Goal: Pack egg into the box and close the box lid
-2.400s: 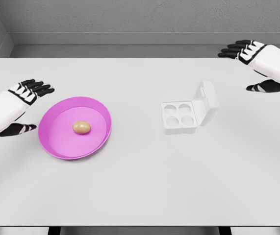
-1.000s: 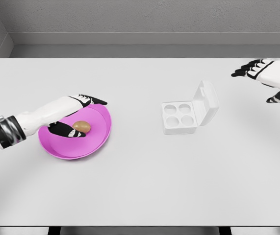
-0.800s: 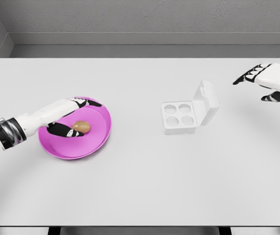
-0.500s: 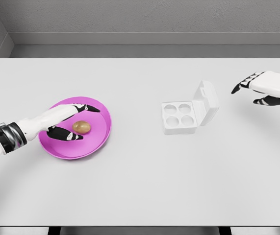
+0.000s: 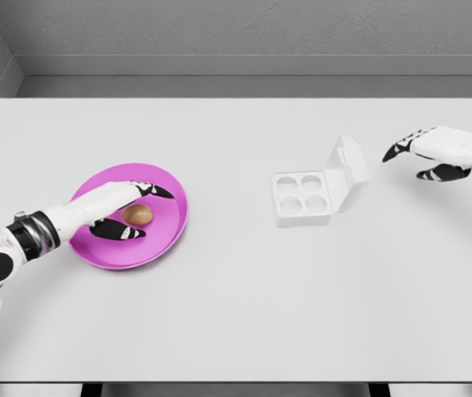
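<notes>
while the left hand (image 5: 118,211) reaches over the pink plate (image 5: 163,240), its fingers bracket the brown egg (image 5: 138,214) without closing on it.

left forearm comes in low from the left edge, stretched flat toward the plate's middle; the black-tipped fingers (image 5: 154,191) run along the far side of the egg, the thumb lies on the near side, and whether either one touches the shell i cannot tell. the egg sits on the plate, a little right of its centre, well apart from the white egg box (image 5: 303,199). that box stands on the white table (image 5: 244,306) right of centre, four round cups bare, its lid (image 5: 347,173) tipped up on the right side. over at the right edge the right hand (image 5: 431,150) hovers palm-down beyond the lid, fingers extended and loosely spread toward it, holding nothing, near it but clear of the box.
</notes>
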